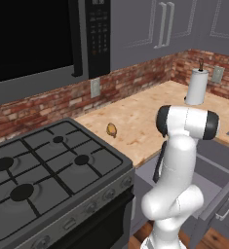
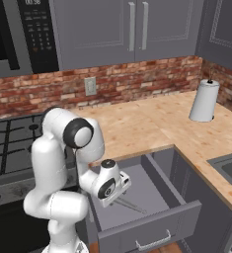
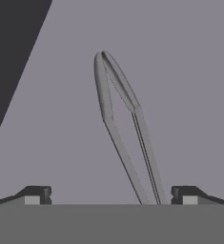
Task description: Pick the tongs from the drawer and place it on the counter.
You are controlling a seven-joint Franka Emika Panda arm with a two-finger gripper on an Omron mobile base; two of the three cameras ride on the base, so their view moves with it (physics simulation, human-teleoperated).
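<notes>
The tongs (image 3: 102, 90) lie flat on the grey floor of the open drawer (image 2: 152, 232), their tip end far from my hand and their two arms drawing together toward it. My gripper (image 3: 111, 195) hangs open just above them, one fingertip on each side, with the arms' near ends close to the right fingertip. In the right base view the tongs (image 2: 132, 205) show as a thin grey sliver beside my lowered hand (image 2: 110, 184). The tan counter (image 2: 152, 123) runs above and behind the drawer.
A black gas stove (image 1: 47, 165) sits left of the drawer. On the counter are a small yellow-brown lump (image 1: 111, 129) and a paper towel roll (image 2: 205, 101). A sink (image 2: 231, 168) lies at the right. The drawer's side walls (image 2: 159, 173) flank my hand.
</notes>
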